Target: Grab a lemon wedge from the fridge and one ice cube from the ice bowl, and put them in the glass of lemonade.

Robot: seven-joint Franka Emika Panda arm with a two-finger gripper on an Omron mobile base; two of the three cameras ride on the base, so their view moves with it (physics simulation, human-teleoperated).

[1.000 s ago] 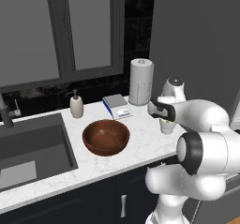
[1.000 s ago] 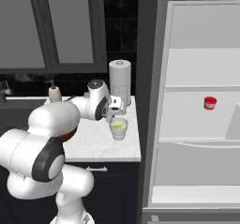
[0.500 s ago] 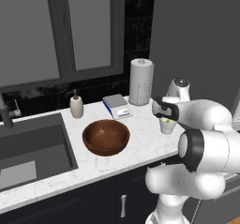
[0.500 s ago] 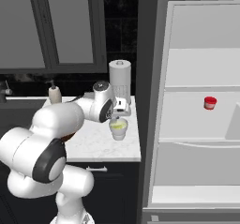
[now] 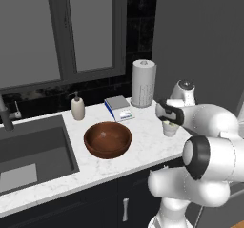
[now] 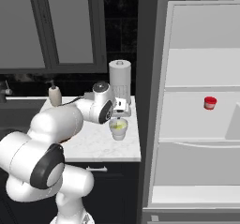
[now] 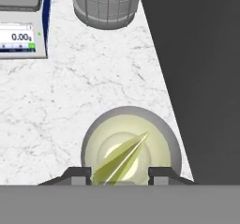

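Hovering right over the glass (image 7: 131, 145) on the worktop (image 7: 70, 96), the claw (image 7: 119, 174) is standing partly open, its fingertips (image 7: 78, 173) flanking the wedge (image 7: 123, 160), which is lying in the glass, not gripped.

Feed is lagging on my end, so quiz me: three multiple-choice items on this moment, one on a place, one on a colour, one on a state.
1. Where is the wedge?
A. in the bowl
B. in the glass
C. on the scale

2. What colour is the cup in the fridge?
A. red
B. blue
C. white

3. How is the fridge?
A. shut
B. open, shelves showing
C. tipped over

Answers:
1 B: the hand view shows it in the glass, below the hand.
2 A: the right base view shows it red.
3 B: its white shelves are in plain sight.
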